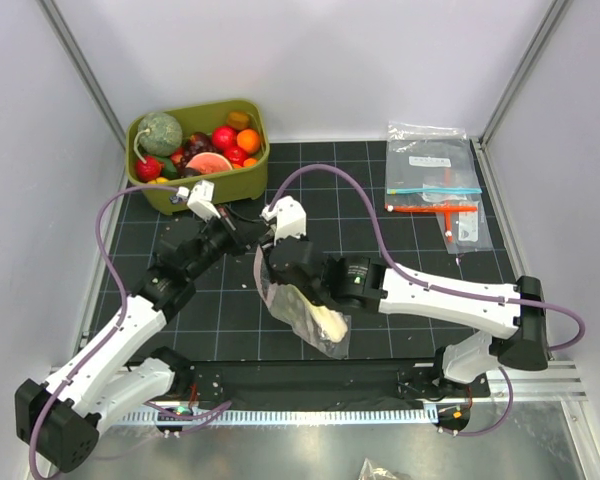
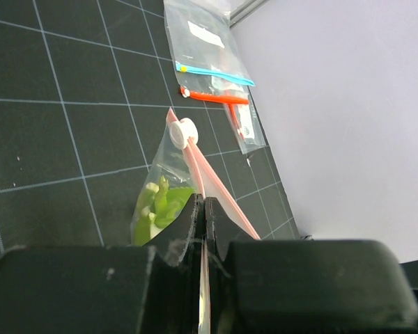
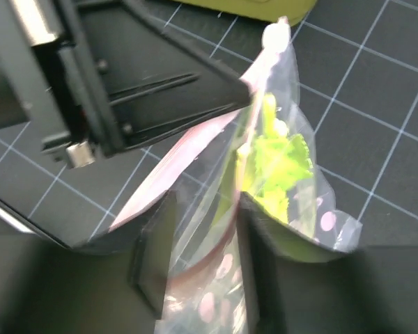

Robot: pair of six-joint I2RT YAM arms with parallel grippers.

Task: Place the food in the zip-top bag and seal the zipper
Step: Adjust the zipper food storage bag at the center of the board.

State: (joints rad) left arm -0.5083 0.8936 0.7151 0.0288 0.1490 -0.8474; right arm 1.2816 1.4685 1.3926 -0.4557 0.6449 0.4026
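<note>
On the left wrist camera I see the left tool point(image 2: 204, 209) pinched together on the zipper point(image 2: 219, 189). The white slider point(image 2: 183, 132) sits at the strip's far end, the leek point(image 2: 164, 205) is inside the zip-top bag point(image 2: 166, 163), and bare surface point(image 2: 49, 139) runs out to the spare bags point(image 2: 209, 62) by the wall. On the right wrist camera the right tool point(image 3: 200, 240) has its fingers apart, with the bag's mouth edge running between them. From the top camera the bag sits mid-surface between both tools, well apart from the bin point(image 1: 245, 185) of food point(image 1: 215, 150) in the far left corner, with bare grid at its near left.
</note>
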